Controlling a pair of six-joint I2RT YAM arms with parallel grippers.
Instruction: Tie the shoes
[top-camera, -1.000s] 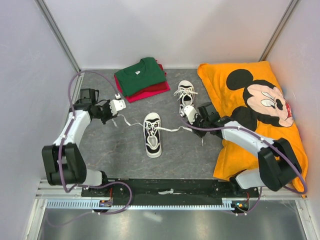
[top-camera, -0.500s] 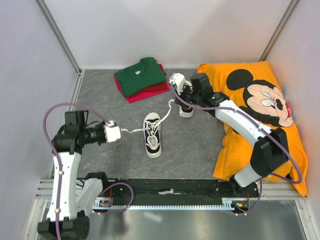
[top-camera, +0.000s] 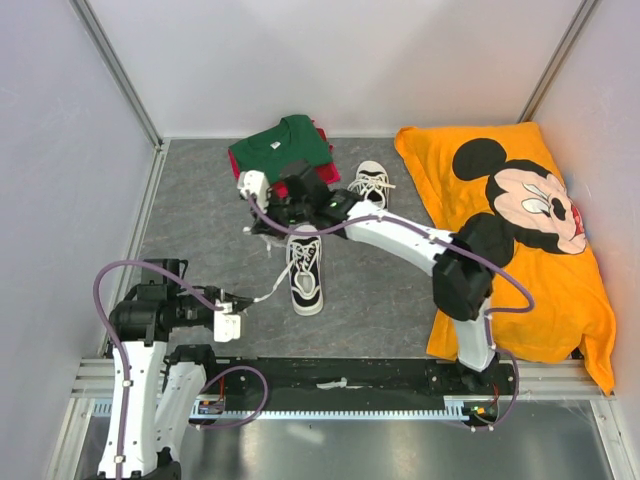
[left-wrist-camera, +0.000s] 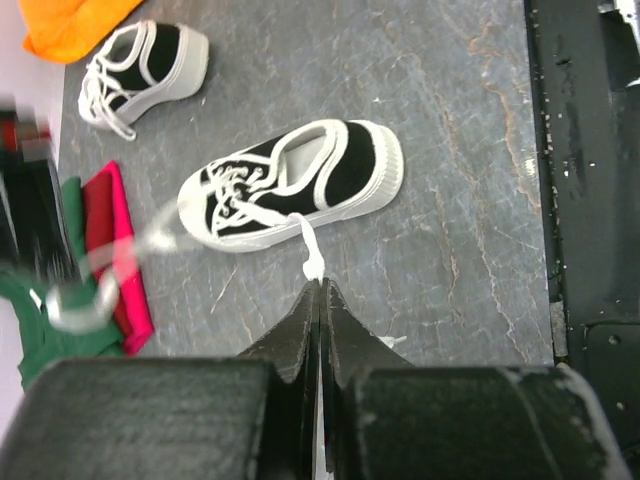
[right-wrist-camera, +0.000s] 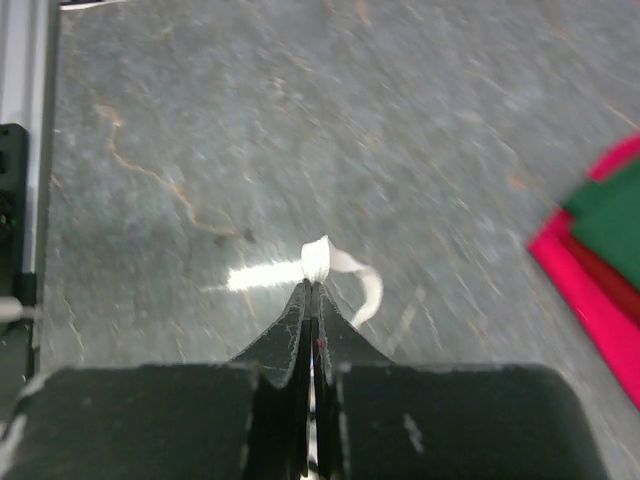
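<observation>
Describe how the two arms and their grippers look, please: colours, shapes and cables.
Both arms, the left arm and the right arm, have white rounded links with black joints, and a purple cable loops along each. The left gripper and the right gripper have black wedge-shaped fingers on a white housing.

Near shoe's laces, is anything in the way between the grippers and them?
Nothing visible does. The left gripper is shut on one lace end, and the right gripper is shut on a second lace end. Both are held off the near shoe.
</observation>
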